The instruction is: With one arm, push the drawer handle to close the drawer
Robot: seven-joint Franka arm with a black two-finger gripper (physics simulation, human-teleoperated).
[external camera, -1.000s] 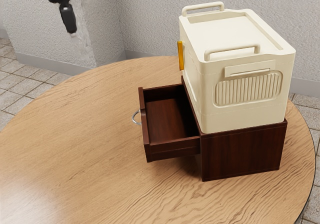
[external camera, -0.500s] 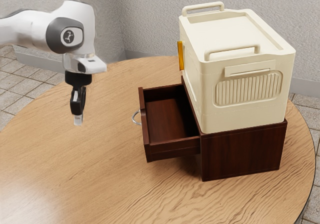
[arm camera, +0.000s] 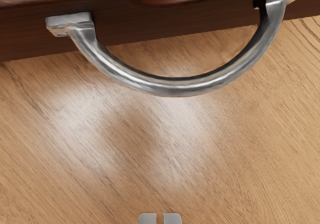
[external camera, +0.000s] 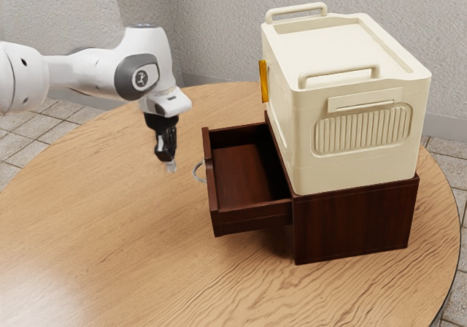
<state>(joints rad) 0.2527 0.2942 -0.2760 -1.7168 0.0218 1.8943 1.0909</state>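
The white arm point(external camera: 87, 74) comes in from the exterior view's left. A big round part point(external camera: 22, 77) sits at that side, and from there the arm goes across, almost flat. It bends at the wrist point(external camera: 144, 71), which has a dark gray ring. Under the wrist, the black gripper point(external camera: 171, 168) points down and leans a little. Its two gray fingertips point(arm camera: 147, 218) are almost together, with a thin gap between them.

No readable text, brand or number for us. We only get a small round emblem point(external camera: 142, 78) on the dark joint cover point(external camera: 126, 79) of the white arm point(external camera: 87, 71); its mark is too small for us to make out.
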